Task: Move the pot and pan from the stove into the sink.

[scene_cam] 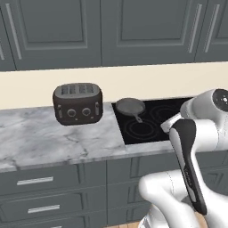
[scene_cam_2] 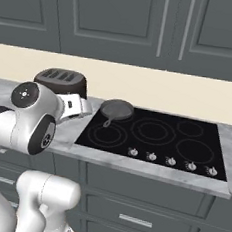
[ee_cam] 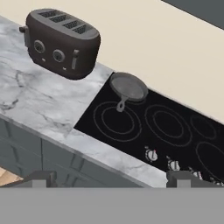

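Observation:
The pan, a small shallow dark grey skillet, sits on the back left burner of the black glass stove, with its short handle pointing toward the front edge. The base views show the pan on the same corner of the stove. My gripper hangs open and empty above the counter's front edge, well short of the pan. The pot and the sink are out of view.
A dark four-slot toaster stands on the grey marble counter left of the stove. Silver knobs line the stove's front. Grey cabinets hang above, and drawers sit below the counter.

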### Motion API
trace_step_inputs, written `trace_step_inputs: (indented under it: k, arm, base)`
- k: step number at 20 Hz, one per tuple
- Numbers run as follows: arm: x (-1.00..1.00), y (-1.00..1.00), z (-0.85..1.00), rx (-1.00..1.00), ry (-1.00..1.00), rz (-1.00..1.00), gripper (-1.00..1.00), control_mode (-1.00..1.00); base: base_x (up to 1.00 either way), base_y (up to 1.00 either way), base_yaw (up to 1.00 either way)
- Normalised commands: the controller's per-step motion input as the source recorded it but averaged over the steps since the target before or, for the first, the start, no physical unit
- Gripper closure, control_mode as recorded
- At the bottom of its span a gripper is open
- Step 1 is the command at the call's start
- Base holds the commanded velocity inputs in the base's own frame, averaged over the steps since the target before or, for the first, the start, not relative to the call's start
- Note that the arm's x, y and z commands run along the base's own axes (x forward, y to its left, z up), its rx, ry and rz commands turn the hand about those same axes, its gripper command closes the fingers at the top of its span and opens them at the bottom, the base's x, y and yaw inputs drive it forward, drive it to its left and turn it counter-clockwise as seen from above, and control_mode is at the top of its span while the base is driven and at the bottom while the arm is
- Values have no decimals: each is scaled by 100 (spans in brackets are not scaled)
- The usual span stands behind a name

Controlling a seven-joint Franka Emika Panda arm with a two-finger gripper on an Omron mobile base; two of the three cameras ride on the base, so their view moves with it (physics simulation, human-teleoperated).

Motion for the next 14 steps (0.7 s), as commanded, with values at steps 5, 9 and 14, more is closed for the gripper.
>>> trace_step_inputs:
  k: [5,9,14]
  arm:
    - [23,19,-4,0,0,-24,-100,-100]
    - [21,8,-5,1,0,-22,-100,-100]
    - [2,0,0,4,-2,-4,-100,-100]
  base:
    - [0,0,0]
    - [0,0,0]
    - [0,0,0]
